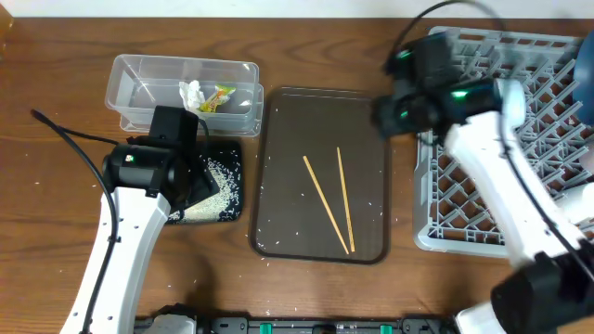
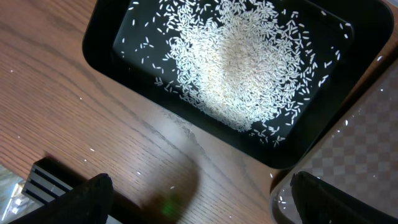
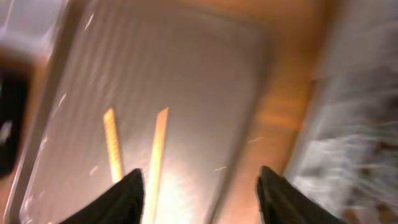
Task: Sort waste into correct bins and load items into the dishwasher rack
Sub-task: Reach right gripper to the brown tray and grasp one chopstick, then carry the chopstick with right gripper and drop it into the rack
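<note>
Rice grains (image 2: 242,68), white and loose, heaped thickest at the middle of the shallow black tray (image 2: 102,50) and thinning to single scattered grains toward its walls. Glossy black, round-cornered, one corner close to the clear tub (image 2: 373,143). Ahead of the left fingers (image 2: 93,202), beyond both tips and not touching, with bare wood between tips and tray wall. Left fingers spread wide apart, nothing between them. Clear tub beyond the black tray, at the top edge of the left wrist view.

Crumpled white tissue (image 1: 191,93) and yellow-green wrapper (image 1: 219,97) side by side inside the tub, farther out than the black tray from the left fingers.

Two chopsticks (image 1: 325,199), thin and pale wood, laid in a narrow V on the dark-brown serving tray (image 1: 278,186), with a few stray grains around them. Smeared in the right wrist view, yet plainly ahead of the right fingers (image 3: 127,199): one stick running down into the gap, close beside one finger; the other ending near that same finger's tip. Right fingers apart, clamped on nothing. Grey lattice rack (image 1: 557,111) off to the other finger's side, away from the sticks.

Brown wood-grain table (image 1: 56,56) under everything, speckled with loose grains near the black tray.
</note>
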Motion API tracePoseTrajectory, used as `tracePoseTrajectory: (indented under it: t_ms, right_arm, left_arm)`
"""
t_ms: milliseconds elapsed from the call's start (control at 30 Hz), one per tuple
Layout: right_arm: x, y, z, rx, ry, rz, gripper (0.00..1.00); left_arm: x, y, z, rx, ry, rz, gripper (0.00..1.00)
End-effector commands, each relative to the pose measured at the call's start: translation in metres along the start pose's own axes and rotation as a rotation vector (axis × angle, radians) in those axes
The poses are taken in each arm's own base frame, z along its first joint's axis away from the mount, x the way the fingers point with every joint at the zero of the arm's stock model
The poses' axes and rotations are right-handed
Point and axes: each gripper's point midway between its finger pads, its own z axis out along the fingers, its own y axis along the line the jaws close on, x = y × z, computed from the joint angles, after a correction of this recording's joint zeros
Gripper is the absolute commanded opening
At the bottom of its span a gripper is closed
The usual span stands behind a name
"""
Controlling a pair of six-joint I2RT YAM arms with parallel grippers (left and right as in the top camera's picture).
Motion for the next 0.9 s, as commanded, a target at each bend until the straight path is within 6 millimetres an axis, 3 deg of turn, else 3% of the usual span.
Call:
tracePoseTrajectory:
  t_ms: [0,200,400,667,800,867]
  right_arm:
    - [0.041,0.039,0.040,-0.091,0.164,-0.037,0.47]
    - [0.100,0.050,0.093,0.031,0.364,0.051,0.45]
    - [0.137,0.058,0.120,0.083,0.482,0.095,0.45]
    - [0.168,0.048,0.135,0.174,0.545,0.151,0.41]
    - [0.171,0.047,0.137,0.174,0.545,0.150,0.20]
    - [0.169,0.047,0.138,0.169,0.535,0.151,0.16]
  left_arm:
    - [0.000,0.003,0.002,-0.015,0.005,-0.010,0.94]
    - [0.000,0.003,0.002,-0.015,0.005,-0.010,0.94]
    - [0.000,0.003,0.002,-0.015,0.005,-0.010,0.94]
    - [0.000,0.003,0.002,-0.015,0.005,-0.010,0.94]
    - [0.000,0.003,0.002,-0.015,0.005,-0.010,0.94]
    - [0.000,0.003,0.002,-0.015,0.005,-0.010,0.94]
